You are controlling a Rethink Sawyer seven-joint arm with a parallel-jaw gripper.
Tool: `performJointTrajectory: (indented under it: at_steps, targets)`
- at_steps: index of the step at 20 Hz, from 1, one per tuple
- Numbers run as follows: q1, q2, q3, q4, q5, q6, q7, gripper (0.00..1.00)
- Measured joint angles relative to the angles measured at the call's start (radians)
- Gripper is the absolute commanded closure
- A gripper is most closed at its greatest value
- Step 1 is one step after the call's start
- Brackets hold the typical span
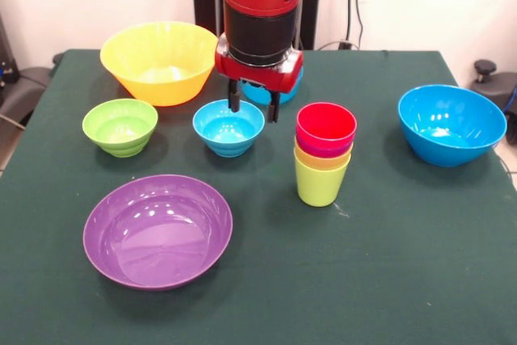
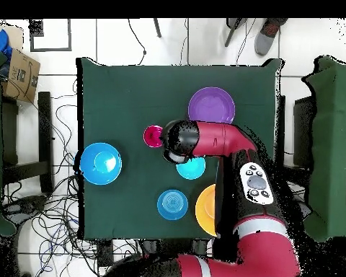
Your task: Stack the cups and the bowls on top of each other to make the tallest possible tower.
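A: What can't you see properly?

B: A second small blue bowl [image 1: 260,93] sits behind the gripper [image 1: 254,107], so from the front only slivers of it show past the red wrist. From above it is clear [image 2: 172,204]. The small green bowl [image 1: 120,125] is plain from the front, but from above the arm [image 2: 212,141] covers it. The arm also cuts off the right part of the yellow-orange bowl [image 2: 205,210] in the overhead view.

A: And the gripper?

B: Its two dark fingers [image 1: 234,99] hang apart with nothing between them, well above the right rim of the small blue bowl [image 1: 229,127] in the middle of the table [image 1: 388,264].

A: Where is the tower?

B: The tower [image 1: 323,155] stands right of that small blue bowl, near the table's centre. The lime green cup [image 1: 320,184] is lowest, then the yellow cup [image 1: 321,157], a thin band of the magenta cup [image 1: 323,149], and the red cup [image 1: 326,125] on top. From above only the red mouth [image 2: 153,135] shows.

A: Anything in the bowls?

B: No. The purple bowl [image 1: 157,230] lies near left, the large blue bowl [image 1: 451,124] far right, each standing alone and empty.
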Motion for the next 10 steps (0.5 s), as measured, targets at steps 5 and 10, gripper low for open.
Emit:
performJointTrajectory:
  at_steps: [5,10]
  targets:
    - [0.0,0.005,-0.009,0.0,0.0,-0.05,0.0,0.0]
    - [0.0,0.025,-0.016,0.0,0.0,-0.079,0.0,0.0]
